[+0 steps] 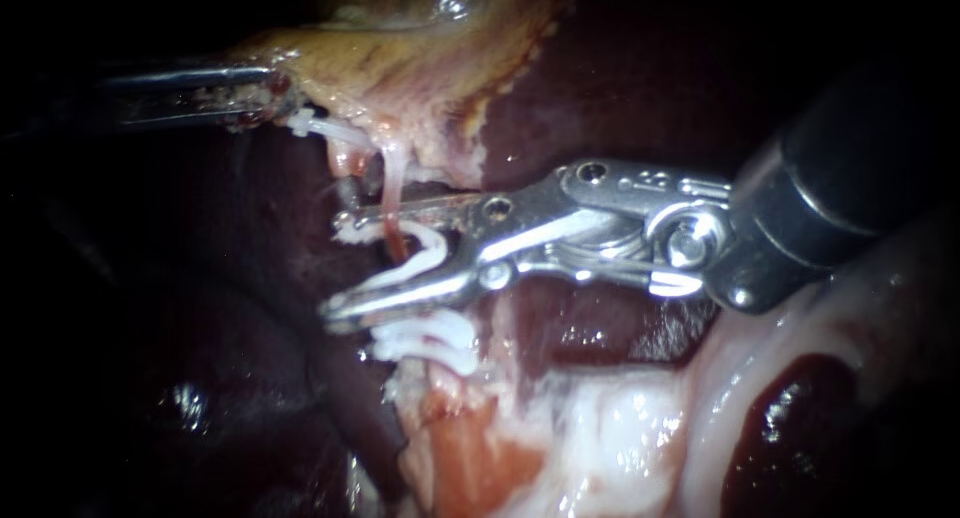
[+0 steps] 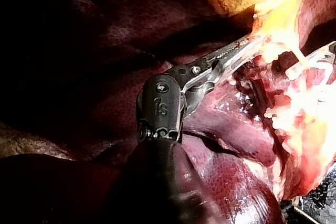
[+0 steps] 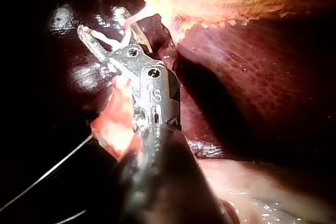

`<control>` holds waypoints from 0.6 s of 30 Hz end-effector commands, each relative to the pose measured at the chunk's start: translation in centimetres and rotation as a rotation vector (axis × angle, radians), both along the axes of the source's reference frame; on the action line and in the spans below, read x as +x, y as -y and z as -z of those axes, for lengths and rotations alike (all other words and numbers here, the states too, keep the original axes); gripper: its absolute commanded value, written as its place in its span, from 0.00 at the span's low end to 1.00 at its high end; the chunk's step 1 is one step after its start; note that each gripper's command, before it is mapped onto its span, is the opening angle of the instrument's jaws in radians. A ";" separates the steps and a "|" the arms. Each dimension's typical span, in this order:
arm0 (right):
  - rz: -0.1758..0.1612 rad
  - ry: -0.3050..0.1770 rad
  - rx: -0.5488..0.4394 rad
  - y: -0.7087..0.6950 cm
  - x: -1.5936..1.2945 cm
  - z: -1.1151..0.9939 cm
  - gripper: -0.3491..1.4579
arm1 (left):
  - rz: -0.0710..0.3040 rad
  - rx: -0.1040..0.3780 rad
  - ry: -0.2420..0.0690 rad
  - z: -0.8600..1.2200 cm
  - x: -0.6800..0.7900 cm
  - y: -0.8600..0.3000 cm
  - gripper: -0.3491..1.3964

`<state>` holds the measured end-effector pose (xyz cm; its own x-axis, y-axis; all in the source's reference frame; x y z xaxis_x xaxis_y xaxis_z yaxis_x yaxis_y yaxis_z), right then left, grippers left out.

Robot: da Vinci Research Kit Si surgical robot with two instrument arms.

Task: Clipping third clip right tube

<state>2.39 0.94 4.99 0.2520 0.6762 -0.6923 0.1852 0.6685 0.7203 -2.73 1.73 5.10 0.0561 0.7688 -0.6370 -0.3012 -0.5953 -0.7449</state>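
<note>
Right instrument's [image 1: 335, 268] clip [image 1: 425, 246] astride tube [image 1: 393, 183] — white clips [image 1: 425, 343] just below

The right instrument [image 1: 338, 268] hides part of the tube [image 1: 393, 178] and clip [image 1: 428, 248].

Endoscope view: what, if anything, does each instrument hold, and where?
The left instrument grips the gallbladder at its lower edge; the right instrument holds an open clip by both legs, around the tube.

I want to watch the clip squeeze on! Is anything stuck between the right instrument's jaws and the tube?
Nothing visible. The right instrument holds a white clip in its jaws, which stand either side of the tube. Two other clips sit just below the jaws, not between them. The left instrument grips the gallbladder, off to one side.
</note>
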 end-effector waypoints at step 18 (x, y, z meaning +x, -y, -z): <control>-0.034 -0.009 0.034 -0.18 -0.16 0.05 0.24 | 0.001 0.000 -0.001 -0.01 -0.02 0.00 0.00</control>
